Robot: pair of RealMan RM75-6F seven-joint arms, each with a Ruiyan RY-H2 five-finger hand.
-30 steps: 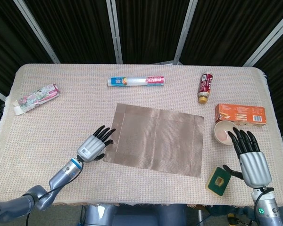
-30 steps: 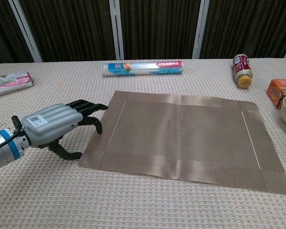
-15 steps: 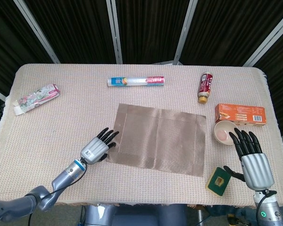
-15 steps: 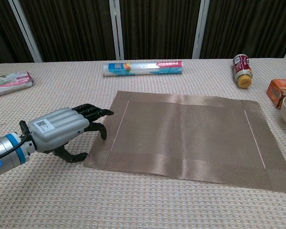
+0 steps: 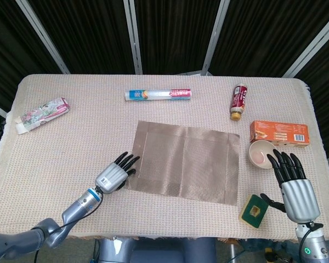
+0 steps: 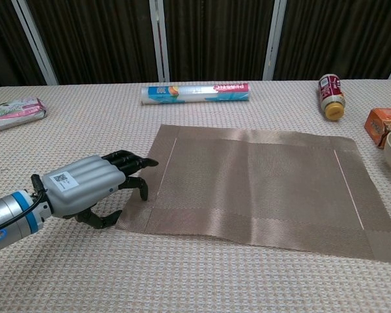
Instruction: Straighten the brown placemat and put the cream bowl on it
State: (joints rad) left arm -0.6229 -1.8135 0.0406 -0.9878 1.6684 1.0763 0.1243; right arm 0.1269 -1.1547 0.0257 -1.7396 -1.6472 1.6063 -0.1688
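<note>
Change: over the last second the brown placemat (image 5: pixel 183 161) has barely moved; its long edges are set nearly parallel to the near edge of the table (image 5: pixel 71 148), as they were, though a slight tilt remains.
Left robot hand: the left robot hand (image 6: pixel 94 184) has been carried back toward the near edge at the mat's near-left corner, where its dark fingertips (image 6: pixel 138 184) are curled down onto the mat's left edge; whether the corner is pinched or only pressed cannot be told.
Right robot hand: the right robot hand (image 5: pixel 296 189) is held near the right end of the near edge, fingers apart and extended, nothing held; it has barely shifted.
Meaning for the task: the straightening is judged nearly finished; the bowl step has not been begun.
Placemat look: a thin woven brown rectangle with a stitched inner border, lying flat at the middle of the table, with a faint ripple near its near edge.
Cream bowl: the cream bowl (image 5: pixel 260 153) is seen upright near the right edge of the table, clear of the mat, just in front of the right robot hand's fingertips and touching or just beside an orange box (image 5: pixel 278 132).
</note>
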